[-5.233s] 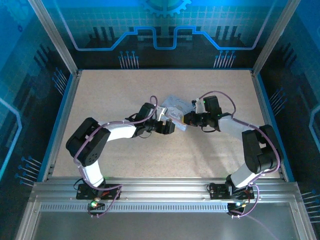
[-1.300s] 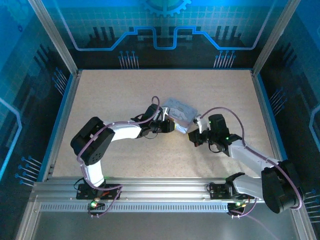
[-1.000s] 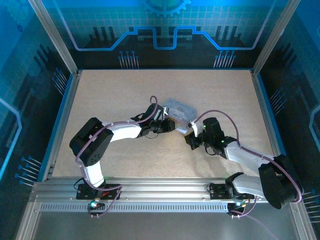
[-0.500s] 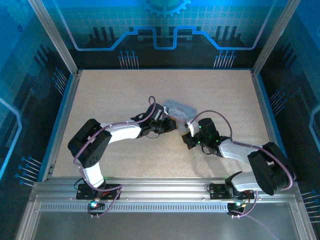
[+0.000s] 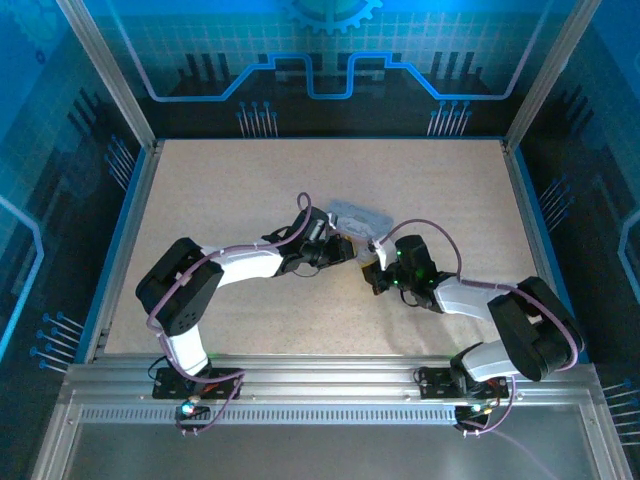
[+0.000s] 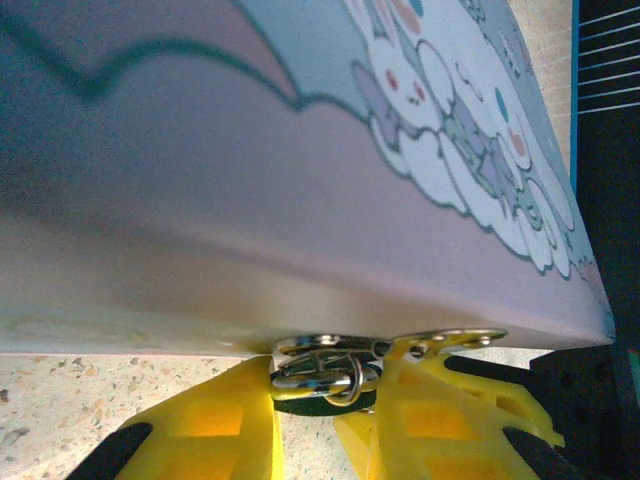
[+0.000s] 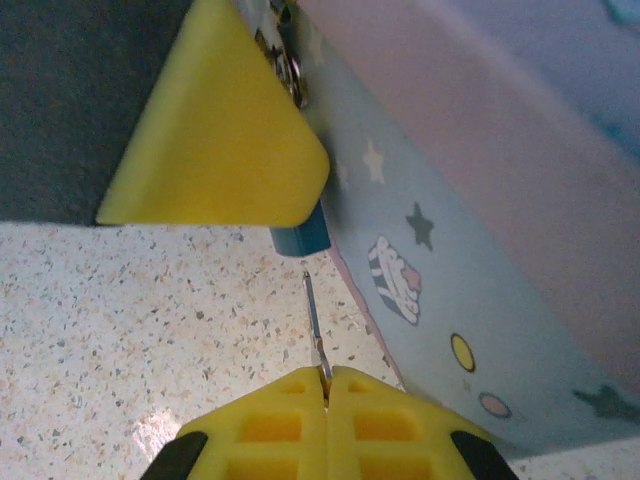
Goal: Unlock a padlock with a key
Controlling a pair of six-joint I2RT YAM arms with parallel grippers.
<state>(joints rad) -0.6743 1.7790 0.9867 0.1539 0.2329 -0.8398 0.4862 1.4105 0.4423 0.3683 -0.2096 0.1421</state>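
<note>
At the tin (image 5: 360, 214): padlock (image 6: 320, 385) and key (image 7: 314, 320) each gripped.
Top: left gripper (image 5: 345, 250), right gripper (image 5: 372, 264) nose to nose mid-frame, just below tin. L wrist: left gripper pinches padlock, bottom centre, under tin edge. R wrist: right gripper squeezes key, bottom centre, tip up.

Enclosed by blue panel walls (image 5: 330, 50) printed with circuit lines; framed in aluminium posts (image 5: 105, 70); floored with a speckled beige counter (image 5: 230, 180), bordered nearside by a slotted metal rail (image 5: 330, 385).
</note>
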